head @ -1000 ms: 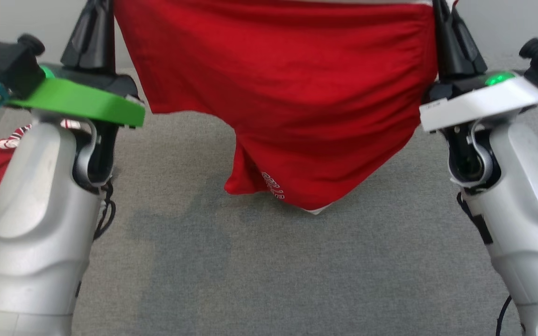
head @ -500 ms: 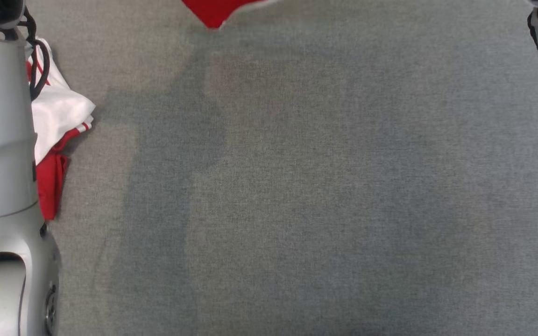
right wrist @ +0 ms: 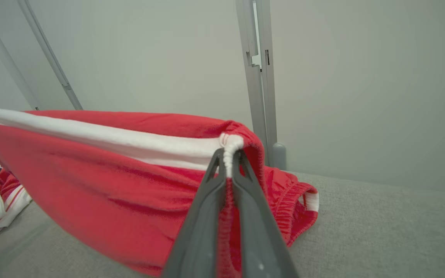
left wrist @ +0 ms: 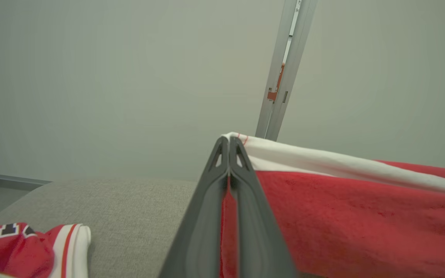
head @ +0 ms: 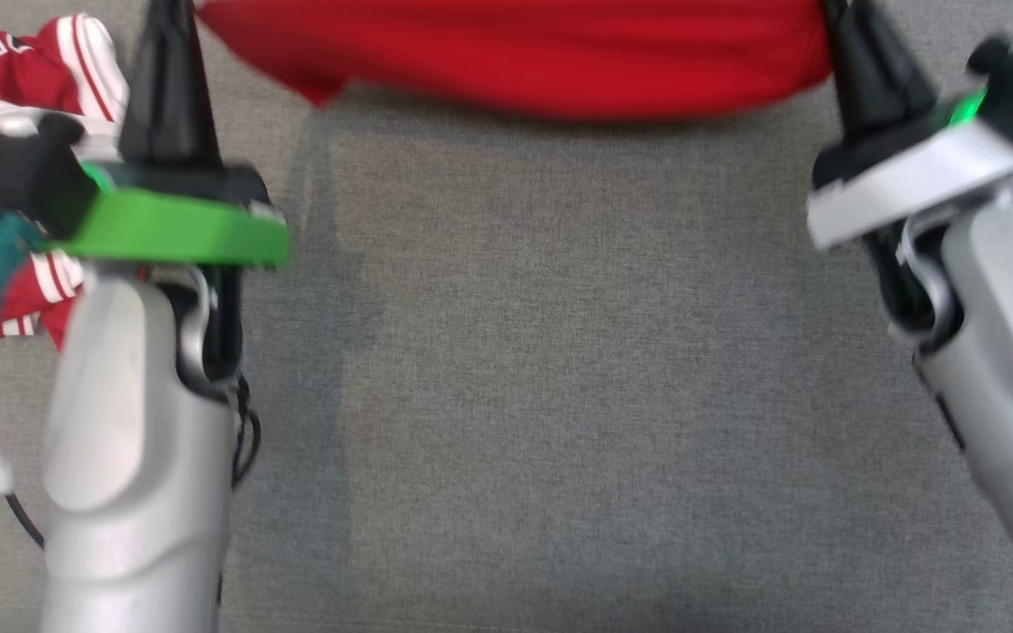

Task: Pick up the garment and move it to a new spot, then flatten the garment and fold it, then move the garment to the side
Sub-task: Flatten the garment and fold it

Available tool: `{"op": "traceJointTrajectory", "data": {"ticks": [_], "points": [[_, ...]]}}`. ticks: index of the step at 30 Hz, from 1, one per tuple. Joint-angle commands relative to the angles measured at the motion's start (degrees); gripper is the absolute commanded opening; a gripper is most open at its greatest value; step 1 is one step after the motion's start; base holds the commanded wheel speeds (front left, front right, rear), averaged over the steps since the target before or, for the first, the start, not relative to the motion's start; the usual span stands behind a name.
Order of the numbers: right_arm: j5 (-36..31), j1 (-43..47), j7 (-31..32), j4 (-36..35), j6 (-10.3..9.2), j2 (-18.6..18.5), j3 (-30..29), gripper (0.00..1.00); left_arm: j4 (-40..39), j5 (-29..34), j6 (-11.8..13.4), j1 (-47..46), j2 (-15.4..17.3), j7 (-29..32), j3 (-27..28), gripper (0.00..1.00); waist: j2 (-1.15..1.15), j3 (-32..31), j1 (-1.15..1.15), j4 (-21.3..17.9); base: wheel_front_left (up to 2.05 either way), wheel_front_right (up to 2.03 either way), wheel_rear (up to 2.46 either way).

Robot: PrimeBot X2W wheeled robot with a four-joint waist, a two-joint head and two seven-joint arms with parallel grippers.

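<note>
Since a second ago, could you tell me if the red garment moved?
Yes, farther away. The camera shifted too, but the red garment hung level with the near end of the clothes pile; now level with its far end.

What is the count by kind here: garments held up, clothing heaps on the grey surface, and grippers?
Held red garment, white band along the top: 1
Loose clothing heap, red and white, pieces in it uncountable: 1
Grippers, jaws shut on the garment's band: 2, the left gripper and the right gripper
Total: 4
</note>
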Motion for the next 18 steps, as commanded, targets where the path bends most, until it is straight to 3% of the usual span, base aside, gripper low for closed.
{"op": "traceJointTrajectory", "data": {"ticks": [1,7,18], "points": [[1.19,3.39,-0.16,-1.06,-0.01,-0.37,0.56,0.00,0.13,-0.77,-0.13,2.97,0.13,-0.02,-0.21,0.00,0.00,-4.34,-0.01,-0.78,0.00,0.00,0.00],[5.32,15.93,-0.16,-3.56,-0.01,0.76,2.69,0.00,0.79,-2.97,-0.14,14.15,-0.07,-0.02,-0.11,0.00,0.00,-11.08,-0.01,-1.19,0.00,0.00,0.00],[8.64,30.63,-0.17,-5.85,-0.01,2.84,4.01,0.00,1.76,-4.01,-0.15,29.51,-0.10,-0.02,-1.16,0.00,0.00,-21.86,-0.01,-0.40,0.00,0.00,0.00]]}}
